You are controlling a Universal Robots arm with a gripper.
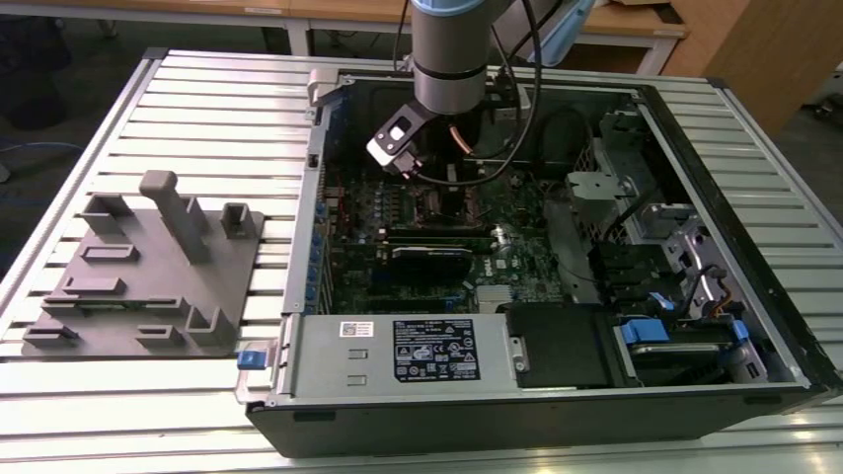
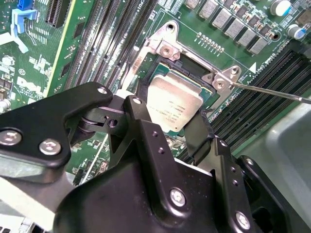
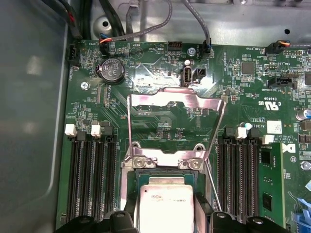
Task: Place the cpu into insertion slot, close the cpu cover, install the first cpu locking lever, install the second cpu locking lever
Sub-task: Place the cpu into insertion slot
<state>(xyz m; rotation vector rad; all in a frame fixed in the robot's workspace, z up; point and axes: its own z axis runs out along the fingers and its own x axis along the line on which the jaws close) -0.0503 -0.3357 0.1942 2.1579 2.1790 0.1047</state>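
The desk [image 1: 197,99] carries a computer case [image 1: 527,420] lying on its side with the panel off. This probably lets the arm [image 1: 448,49] reach straight down onto the green circuit board [image 3: 97,111].

In the first wrist view the cpu cover [image 3: 175,101] stands tilted back on its hinge. Its cut-out frame is clear of the opening, so nothing bars the way into the insertion slot [image 2: 192,62]. A thin locking lever [image 2: 272,92] juts out unlatched beside the slot, which fits a cover left free.

The cpu [image 2: 172,104] sits squarely over the slot, within its metal rim. I cannot tell whether it is fully seated or a touch above.

The tool [image 2: 167,116] is narrowed to the chip's width, its black fingers [image 2: 146,131] pressed against two opposite edges. It appears to grip the chip by the sides, likely to keep it level and spare the contacts.
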